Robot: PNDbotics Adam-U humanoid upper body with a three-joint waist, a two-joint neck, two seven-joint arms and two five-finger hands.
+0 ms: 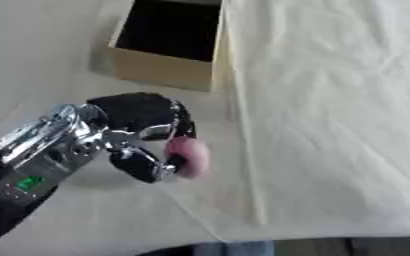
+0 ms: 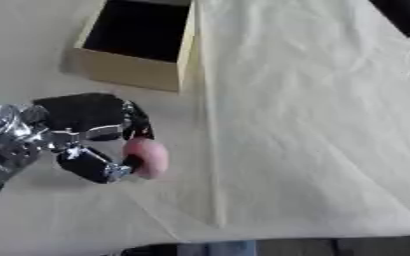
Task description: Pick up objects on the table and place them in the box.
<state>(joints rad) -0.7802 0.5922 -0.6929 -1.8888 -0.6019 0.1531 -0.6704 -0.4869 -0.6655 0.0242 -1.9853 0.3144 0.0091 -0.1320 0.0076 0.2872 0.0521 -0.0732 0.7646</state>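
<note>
Biggest worry I'm seeing: the small pink rounded soft-looking object (image 1: 189, 157) is sitting right at the tips of the left hand (image 1: 137, 131), so it could slip out on the way up to the open tan cardboard box (image 1: 169, 45) beyond the fingers (image 1: 143, 167). They're curling in, pinching it above the cream cloth-covered tabletop (image 1: 331, 125), forearm angling in low.
</note>
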